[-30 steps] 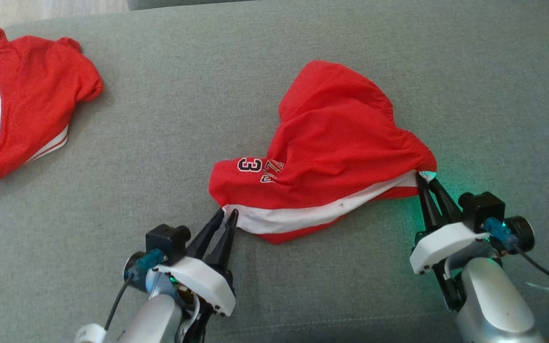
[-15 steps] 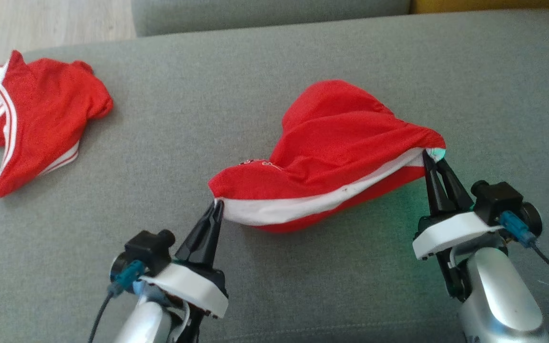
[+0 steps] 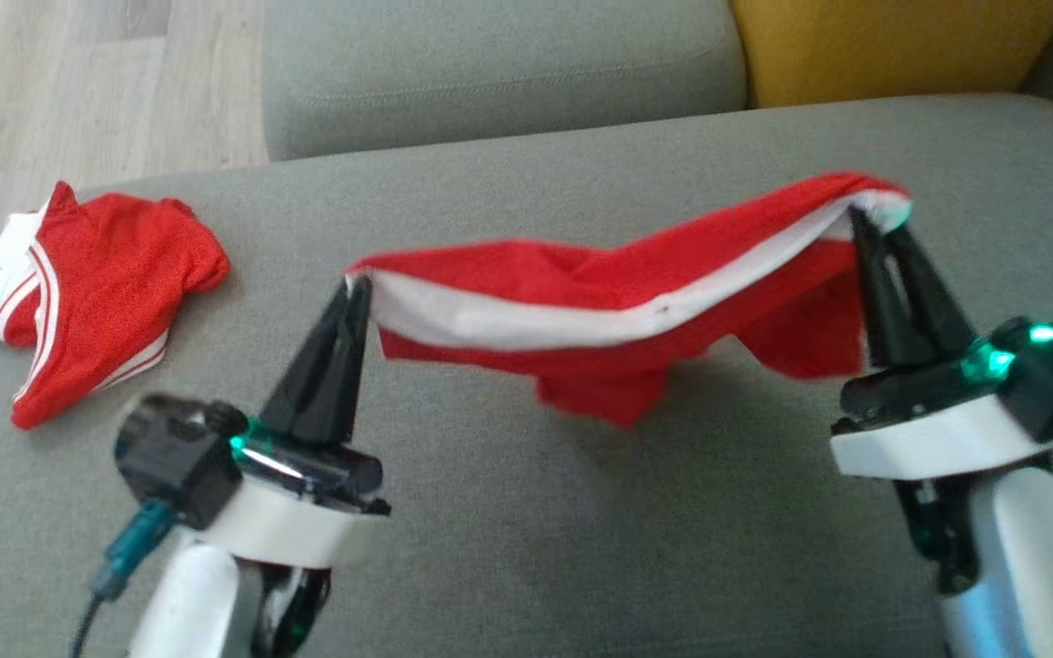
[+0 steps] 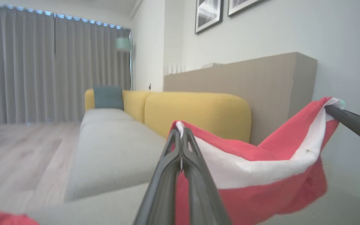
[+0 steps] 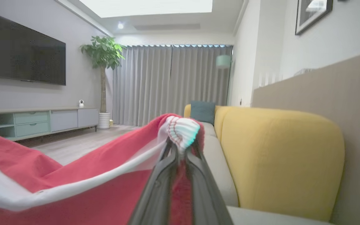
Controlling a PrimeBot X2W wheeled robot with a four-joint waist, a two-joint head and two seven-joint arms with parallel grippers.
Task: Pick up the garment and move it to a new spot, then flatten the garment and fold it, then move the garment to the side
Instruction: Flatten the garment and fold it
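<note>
The garment (image 3: 618, 292) is a red jersey piece with a white hem band, hanging in the air above the grey sofa seat (image 3: 526, 548). My left gripper (image 3: 357, 285) is shut on its left corner and my right gripper (image 3: 865, 215) is shut on its right corner. The cloth sags between them, its lower folds dangling near the seat. In the left wrist view the garment (image 4: 261, 168) stretches from my left gripper (image 4: 180, 131) across to the right gripper's finger (image 4: 352, 123). In the right wrist view my right gripper (image 5: 181, 143) pinches a bunched white corner of the garment (image 5: 73, 181).
A second red garment with white stripes (image 3: 97, 292) lies crumpled at the seat's far left, close to the edge above wooden floor (image 3: 79, 91). A grey cushion (image 3: 490, 73) and a yellow cushion (image 3: 892, 46) line the back.
Both grippers have risen with the garment, lifting it off the seat and stretching its hem between them. The left gripper shut on the corner. The head camera has tilted up.
</note>
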